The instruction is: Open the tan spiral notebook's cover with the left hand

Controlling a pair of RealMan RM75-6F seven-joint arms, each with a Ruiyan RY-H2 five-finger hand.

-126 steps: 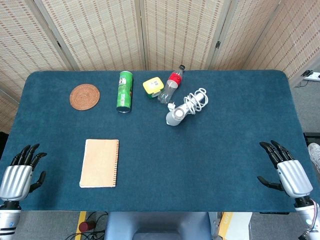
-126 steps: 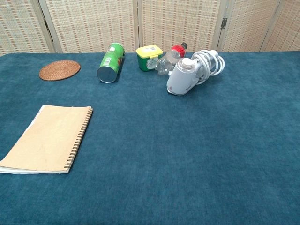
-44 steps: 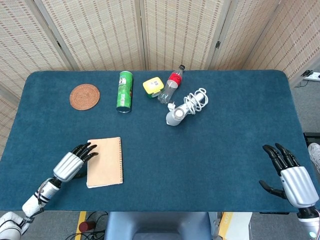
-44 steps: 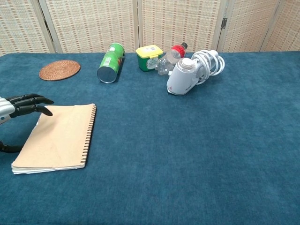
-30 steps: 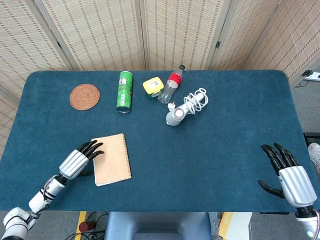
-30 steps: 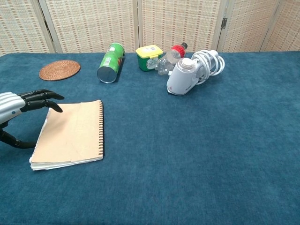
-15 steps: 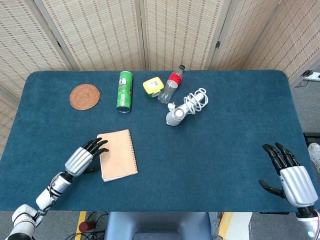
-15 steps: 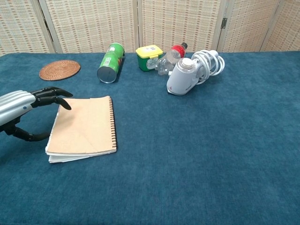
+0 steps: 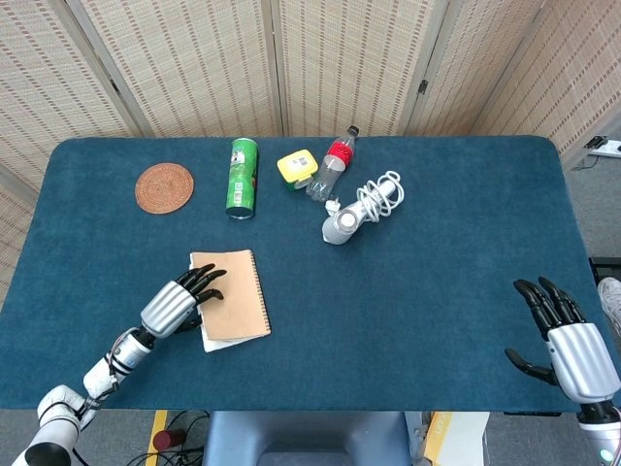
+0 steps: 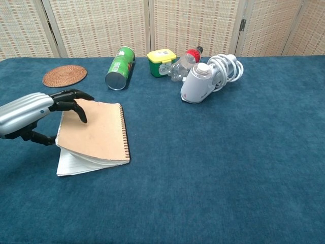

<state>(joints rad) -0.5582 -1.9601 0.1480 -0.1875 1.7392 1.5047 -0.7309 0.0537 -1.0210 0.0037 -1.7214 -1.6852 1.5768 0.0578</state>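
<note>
The tan spiral notebook [image 9: 236, 296] lies left of the table's middle, its wire spine on the right side. In the chest view the notebook [image 10: 99, 134] has its cover and some leaves raised along the left edge, with white pages showing beneath. My left hand [image 9: 179, 303] grips that free edge: the fingers [image 10: 76, 104] rest on top of the cover and the thumb reaches under it. Over the table's front right corner my right hand [image 9: 568, 354] is held with fingers spread and nothing in it; the chest view does not show it.
Along the far side lie a woven coaster [image 9: 164, 187], a green can on its side [image 9: 242, 177], a yellow-lidded box [image 9: 298, 167], a red-capped bottle [image 9: 330, 167] and a white device with a coiled cable [image 9: 361, 209]. The blue table top [image 9: 417, 291] ends near both hands.
My left hand came in from the front left corner and pushed the notebook right, turning it. The cover's left edge now stands lifted off the lower pages. The right hand has barely moved.
</note>
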